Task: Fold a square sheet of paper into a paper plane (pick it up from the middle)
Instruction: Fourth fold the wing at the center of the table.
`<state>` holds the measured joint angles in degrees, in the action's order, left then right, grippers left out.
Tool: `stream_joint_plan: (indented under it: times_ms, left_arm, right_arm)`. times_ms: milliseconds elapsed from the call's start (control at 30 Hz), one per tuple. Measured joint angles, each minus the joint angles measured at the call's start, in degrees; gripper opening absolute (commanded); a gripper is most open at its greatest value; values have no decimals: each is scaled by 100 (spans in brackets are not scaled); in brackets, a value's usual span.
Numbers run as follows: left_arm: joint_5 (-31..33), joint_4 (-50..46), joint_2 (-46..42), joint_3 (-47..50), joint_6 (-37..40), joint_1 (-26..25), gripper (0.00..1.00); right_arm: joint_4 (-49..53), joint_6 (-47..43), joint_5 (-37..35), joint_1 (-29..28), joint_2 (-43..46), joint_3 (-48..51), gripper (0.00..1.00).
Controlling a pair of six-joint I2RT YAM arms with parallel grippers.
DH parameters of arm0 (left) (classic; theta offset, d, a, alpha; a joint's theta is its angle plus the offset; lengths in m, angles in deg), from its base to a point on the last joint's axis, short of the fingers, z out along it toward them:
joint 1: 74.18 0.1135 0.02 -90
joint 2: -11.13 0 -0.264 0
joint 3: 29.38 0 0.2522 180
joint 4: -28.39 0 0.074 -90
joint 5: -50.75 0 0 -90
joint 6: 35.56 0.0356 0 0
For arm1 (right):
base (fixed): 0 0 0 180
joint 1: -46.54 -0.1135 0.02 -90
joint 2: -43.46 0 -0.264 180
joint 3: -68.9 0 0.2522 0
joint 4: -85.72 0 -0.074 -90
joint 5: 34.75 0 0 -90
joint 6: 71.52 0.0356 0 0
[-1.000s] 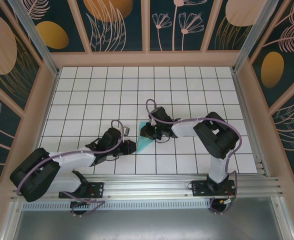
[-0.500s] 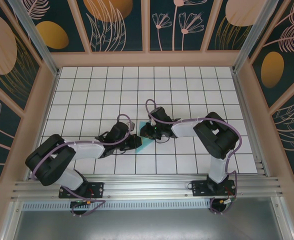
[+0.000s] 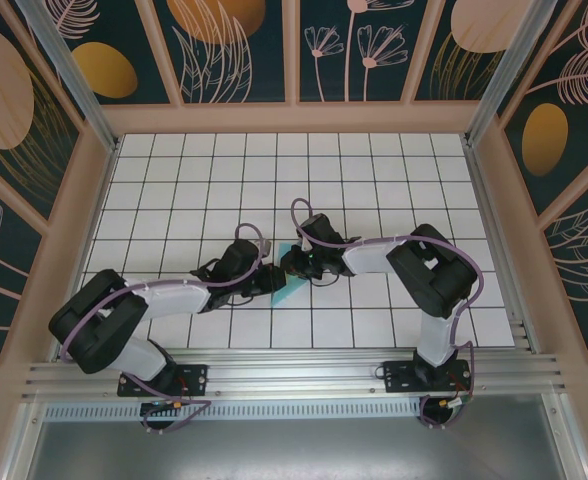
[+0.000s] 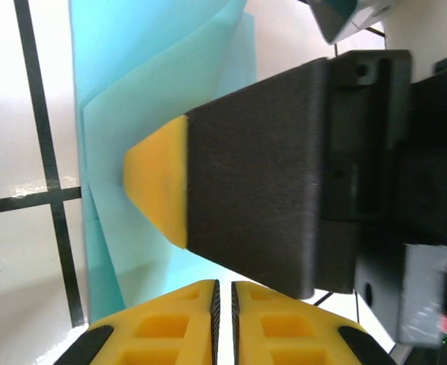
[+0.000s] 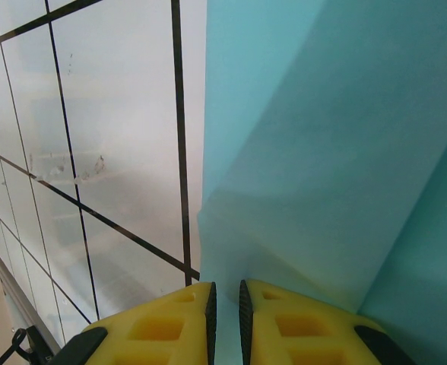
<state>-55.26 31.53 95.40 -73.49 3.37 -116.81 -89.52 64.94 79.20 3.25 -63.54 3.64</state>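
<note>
Creased turquoise paper [image 3: 290, 291] lies on the tiled table [image 3: 394, 180] between both arms. Its long axis runs far to near, and the narrow end points nearward, slightly left. The right gripper [image 5: 225, 308] pinches one edge. The left gripper [image 4: 225, 315] has its jaws nearly together beside the paper; whether it grips is unclear.

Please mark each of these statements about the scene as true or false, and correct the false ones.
1. The turquoise paper is folded, with overlapping layers. True.
2. The paper lies against the far edge of the table. False: it lies near the middle of the table, between the two grippers.
3. The left gripper and the right gripper are both at the paper. True.
4. The left gripper's jaws stand wide open. False: in the left wrist view its yellow fingers are almost together.
</note>
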Motion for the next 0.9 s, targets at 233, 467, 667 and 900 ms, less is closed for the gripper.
stream_joint_plan:
  times_ms: [233,467,667,900]
  left_arm:
    - [-170,0,127,-59,39,0,16]
    - [-251,39,557,-101,42,0,13]
    - [-151,-22,562,-46,42,0,13]
    - [-155,4,597,114,136,0,14]
  right_arm:
    - [-20,11,2,0,-7,0,21]
    - [-22,11,-2,-4,-9,0,21]
    - [-22,11,-4,-7,-9,0,21]
    - [-11,9,-4,-22,-35,-37,21]
